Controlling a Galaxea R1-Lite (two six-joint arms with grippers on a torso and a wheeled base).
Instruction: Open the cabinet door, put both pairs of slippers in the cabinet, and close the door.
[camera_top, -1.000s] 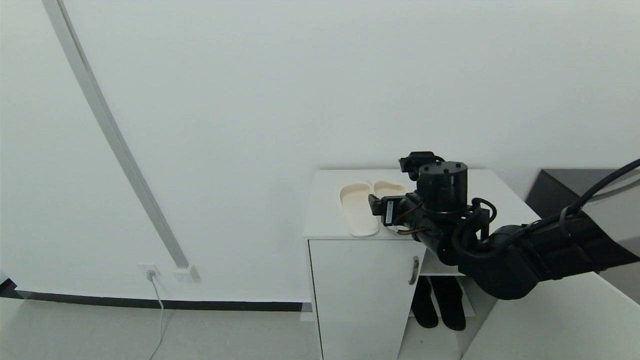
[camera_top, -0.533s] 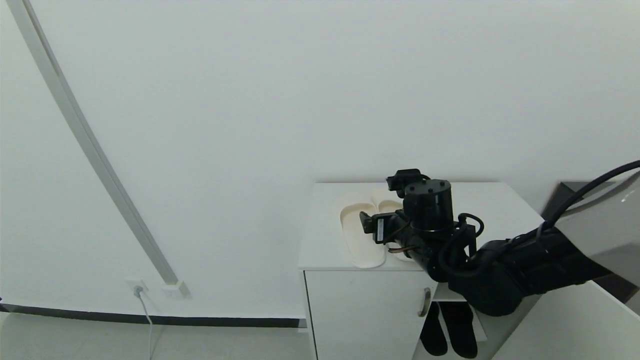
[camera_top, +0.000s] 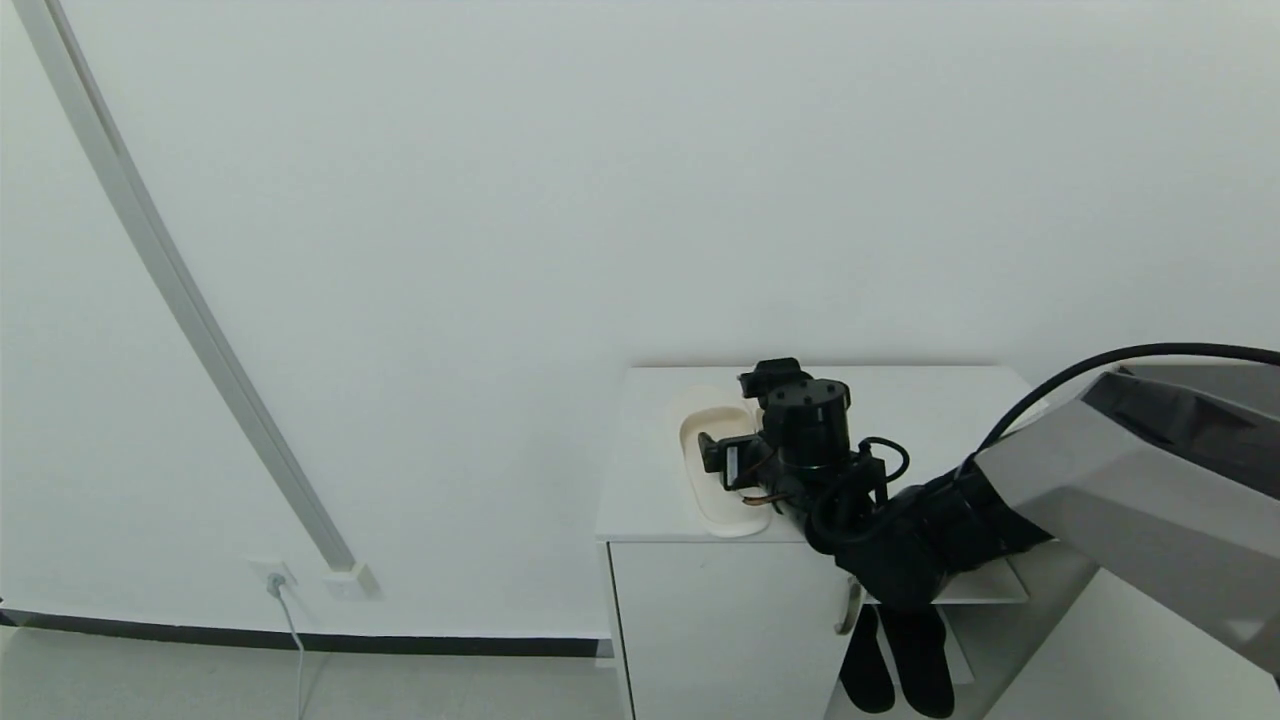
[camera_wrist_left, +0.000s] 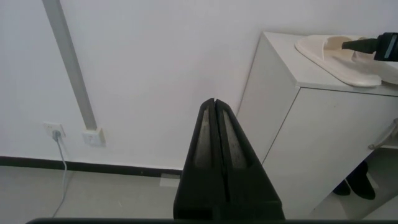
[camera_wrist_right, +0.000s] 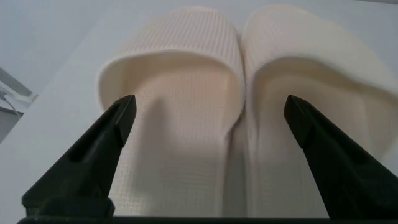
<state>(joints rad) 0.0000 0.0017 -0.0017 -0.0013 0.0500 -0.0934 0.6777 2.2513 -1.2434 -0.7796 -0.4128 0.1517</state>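
Note:
A pair of cream slippers (camera_top: 712, 470) lies on top of the white cabinet (camera_top: 640, 480). My right arm (camera_top: 900, 530) stretches over them and hides most of the right one. My right gripper (camera_wrist_right: 208, 118) is open wide just above the slippers (camera_wrist_right: 186, 81), one finger over each. A black pair of slippers (camera_top: 895, 660) stands inside the cabinet's open right half. The left door (camera_top: 720, 630) is closed. My left gripper (camera_wrist_left: 214, 109) is shut on nothing, low and to the left of the cabinet (camera_wrist_left: 323, 124), whose top carries the cream slippers (camera_wrist_left: 339, 59).
The cabinet's open door panel (camera_top: 1120, 660) juts out at the lower right. On the wall to the left run a grey conduit (camera_top: 180, 290) and a socket with a cable (camera_top: 272, 578). Bare floor lies left of the cabinet.
The head camera tilted up early on, so the cabinet sits lower in the picture. My right arm has pushed left and forward over the cream slippers, covering the right one.

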